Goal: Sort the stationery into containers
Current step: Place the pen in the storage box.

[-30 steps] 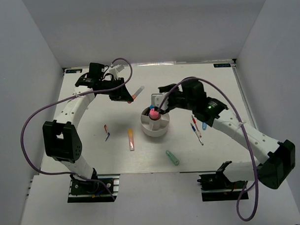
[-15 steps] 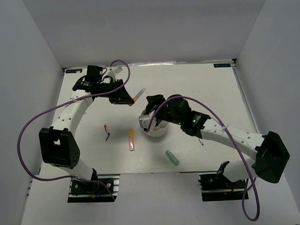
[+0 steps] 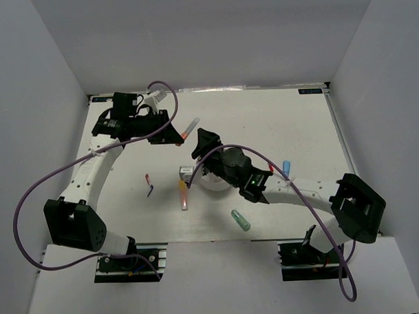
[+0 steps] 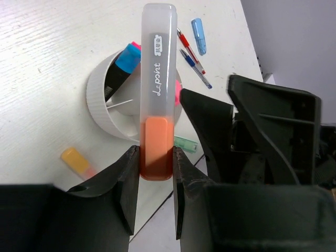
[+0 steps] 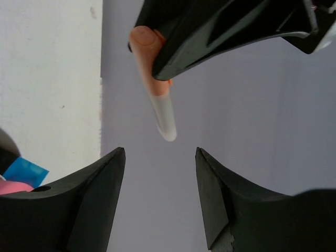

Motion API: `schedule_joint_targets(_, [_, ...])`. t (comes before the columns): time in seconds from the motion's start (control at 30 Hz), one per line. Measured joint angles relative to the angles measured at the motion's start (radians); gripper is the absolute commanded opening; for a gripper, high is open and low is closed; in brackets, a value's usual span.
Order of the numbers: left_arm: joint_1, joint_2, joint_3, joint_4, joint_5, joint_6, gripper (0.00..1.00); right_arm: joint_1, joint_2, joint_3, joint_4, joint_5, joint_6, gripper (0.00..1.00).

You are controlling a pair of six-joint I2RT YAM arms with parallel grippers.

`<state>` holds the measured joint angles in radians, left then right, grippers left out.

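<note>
My left gripper (image 3: pixel 176 134) is shut on an orange highlighter with a clear cap (image 3: pixel 190 128), held in the air behind and left of the white cup (image 3: pixel 212 184). In the left wrist view the jaws (image 4: pixel 156 148) pinch its orange end (image 4: pixel 156 147) above the cup (image 4: pixel 100 89), which holds a black-and-blue highlighter (image 4: pixel 126 60) and a pink one (image 4: pixel 179 90). My right gripper (image 3: pixel 202 138) reaches over the cup, open and empty (image 5: pixel 160 149), pointing at the held highlighter (image 5: pixel 152 79). The right arm hides most of the cup from above.
On the table lie an orange highlighter (image 3: pixel 183 194), a mint-green one (image 3: pixel 240 220), thin red and blue pens at the left (image 3: pixel 148 184), and a blue highlighter (image 3: pixel 287 168) with more thin pens (image 4: pixel 191 52) right of the cup.
My right arm has swung left across the cup, its open gripper now close to the left gripper. The left gripper has drawn slightly back and left, still holding the highlighter.
</note>
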<state>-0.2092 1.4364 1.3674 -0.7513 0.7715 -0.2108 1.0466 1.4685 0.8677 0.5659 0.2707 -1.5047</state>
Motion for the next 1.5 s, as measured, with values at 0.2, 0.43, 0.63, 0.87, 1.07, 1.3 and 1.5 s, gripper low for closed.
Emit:
schedule_joint_targets(0.2, [-0.005,-0.012,-0.031,0.019,-0.028,-0.008,0.0,0.021,0.0,0.0,0.063,0.04,-0.023,0.62])
schedule_joint_targets(0.43, [-0.023,-0.012,-0.033,0.021,-0.039,-0.015,0.0,0.031,0.006,0.0,0.074,0.044,-0.033,0.58])
schedule_joint_targets(0.63, [-0.042,-0.012,-0.033,0.025,-0.039,-0.016,0.0,0.034,0.027,-0.001,0.072,0.041,-0.033,0.58])
schedule_joint_targets(0.87, [-0.068,-0.012,-0.033,0.026,-0.047,-0.01,0.0,0.035,0.045,0.0,0.066,0.037,-0.032,0.53])
schedule_joint_targets(1.07, [-0.095,-0.012,-0.026,0.025,-0.084,0.008,0.0,0.043,0.058,0.006,0.06,0.033,-0.032,0.46])
schedule_joint_targets(1.3, [-0.119,-0.012,-0.02,0.025,-0.114,0.027,0.0,0.049,0.087,0.045,0.027,0.037,-0.021,0.35])
schedule_joint_targets(1.5, [-0.127,-0.012,-0.02,0.021,-0.137,0.044,0.0,0.048,0.087,0.047,0.01,0.045,-0.011,0.07])
